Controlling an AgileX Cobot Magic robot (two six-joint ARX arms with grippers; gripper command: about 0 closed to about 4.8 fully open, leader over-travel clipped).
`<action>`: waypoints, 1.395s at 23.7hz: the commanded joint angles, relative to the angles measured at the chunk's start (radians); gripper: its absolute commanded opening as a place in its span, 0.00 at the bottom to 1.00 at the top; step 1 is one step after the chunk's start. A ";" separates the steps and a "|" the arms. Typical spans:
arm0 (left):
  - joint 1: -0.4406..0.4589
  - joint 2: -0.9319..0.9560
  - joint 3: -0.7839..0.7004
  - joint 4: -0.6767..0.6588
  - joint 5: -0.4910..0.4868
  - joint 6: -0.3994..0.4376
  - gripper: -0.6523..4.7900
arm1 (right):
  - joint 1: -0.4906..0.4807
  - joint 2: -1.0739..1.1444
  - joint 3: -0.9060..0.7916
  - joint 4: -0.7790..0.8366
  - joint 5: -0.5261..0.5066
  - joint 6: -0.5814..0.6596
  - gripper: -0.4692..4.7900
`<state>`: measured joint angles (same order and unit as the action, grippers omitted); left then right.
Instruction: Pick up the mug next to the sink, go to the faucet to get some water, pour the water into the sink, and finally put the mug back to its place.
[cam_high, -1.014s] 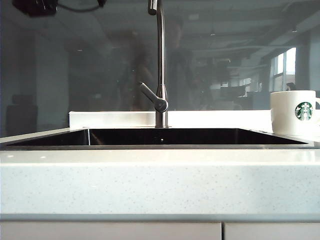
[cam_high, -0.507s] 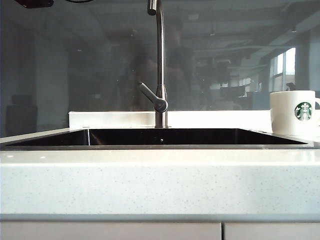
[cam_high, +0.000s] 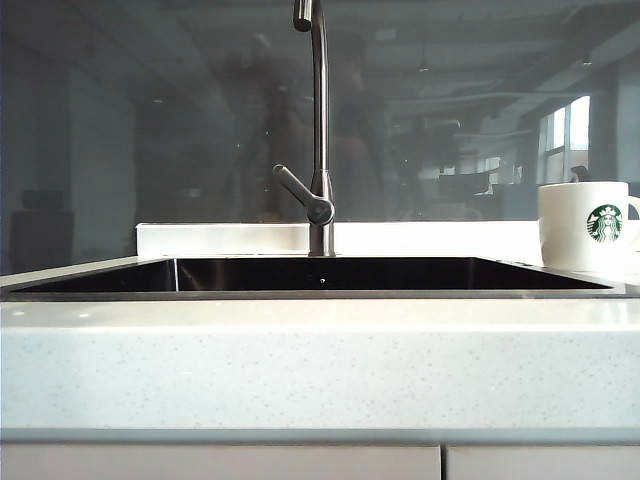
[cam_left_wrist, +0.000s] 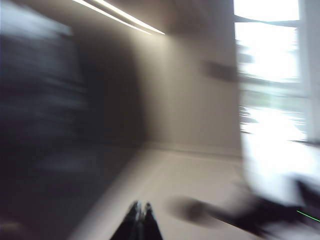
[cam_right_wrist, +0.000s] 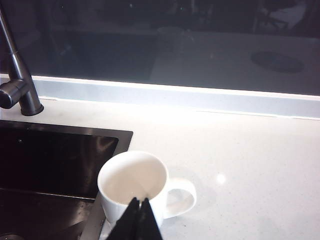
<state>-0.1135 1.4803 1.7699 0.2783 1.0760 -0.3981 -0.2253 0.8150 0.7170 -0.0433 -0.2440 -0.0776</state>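
The white mug (cam_high: 585, 225) with a green logo stands upright on the countertop, just right of the sink (cam_high: 320, 293). In the right wrist view the mug (cam_right_wrist: 131, 180) looks empty, its handle pointing away from the sink (cam_right_wrist: 50, 155). My right gripper (cam_right_wrist: 139, 201) is shut and hovers over the mug's near rim, holding nothing. My left gripper (cam_left_wrist: 141, 206) is nearly shut in a blurred view of a wall and window. The steel faucet (cam_high: 320, 130) rises behind the sink's middle; its base (cam_right_wrist: 17, 85) shows too. The water is out of view. Neither gripper shows in the exterior view.
A pale speckled countertop (cam_high: 320, 360) runs in front of the sink and extends beyond the mug (cam_right_wrist: 240, 150). A low white ledge (cam_high: 220, 238) and dark glass stand behind the sink. Cabinet fronts lie below the counter edge.
A dark part of an arm at the exterior view's top left has risen out of the frame. The mug and faucet have kept still.
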 joint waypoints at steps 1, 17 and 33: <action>-0.028 -0.163 -0.072 -0.735 -0.731 0.528 0.11 | 0.000 -0.004 0.003 0.017 -0.002 0.003 0.07; 0.165 -1.234 -1.179 -0.427 -0.813 0.536 0.11 | 0.000 0.000 0.003 0.017 0.005 0.003 0.07; 0.161 -1.476 -1.736 -0.201 -1.061 0.383 0.11 | 0.000 0.004 0.003 0.017 0.005 0.003 0.07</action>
<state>0.0463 0.0032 0.0406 0.0597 0.0444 -0.0193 -0.2256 0.8211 0.7170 -0.0437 -0.2390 -0.0776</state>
